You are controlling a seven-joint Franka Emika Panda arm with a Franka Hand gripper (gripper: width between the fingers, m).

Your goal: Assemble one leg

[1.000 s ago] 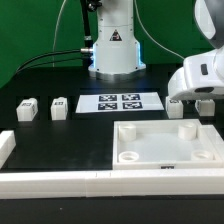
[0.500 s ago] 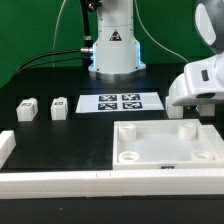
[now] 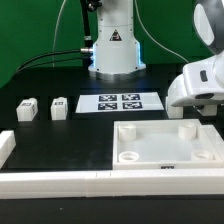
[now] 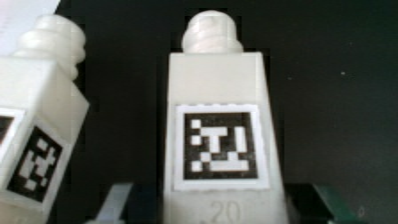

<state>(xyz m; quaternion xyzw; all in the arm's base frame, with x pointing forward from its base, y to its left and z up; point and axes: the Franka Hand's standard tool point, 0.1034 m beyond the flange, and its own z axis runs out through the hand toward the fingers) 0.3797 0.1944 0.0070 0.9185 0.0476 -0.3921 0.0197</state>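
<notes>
In the wrist view a white leg (image 4: 217,120) with a black-and-white tag and a threaded tip lies between my fingers. My gripper (image 4: 222,207) is closing on the leg's base. A dark gap shows between the leg and the finger (image 4: 125,202) on each side. A second leg (image 4: 39,125) lies close beside it. In the exterior view my gripper (image 3: 196,104) is low at the right, behind the large white panel (image 3: 165,150), and partly hides both these legs. Two more legs (image 3: 26,108) (image 3: 59,107) stand at the left.
The marker board (image 3: 120,102) lies in the middle of the black table, in front of the robot base (image 3: 113,50). Long white border bars (image 3: 70,182) run along the front, with one end piece (image 3: 6,148) at the exterior view's left.
My gripper has dropped a little lower at the right, so its fingers now sit behind the panel's far edge. The fingers have also moved closer together.
</notes>
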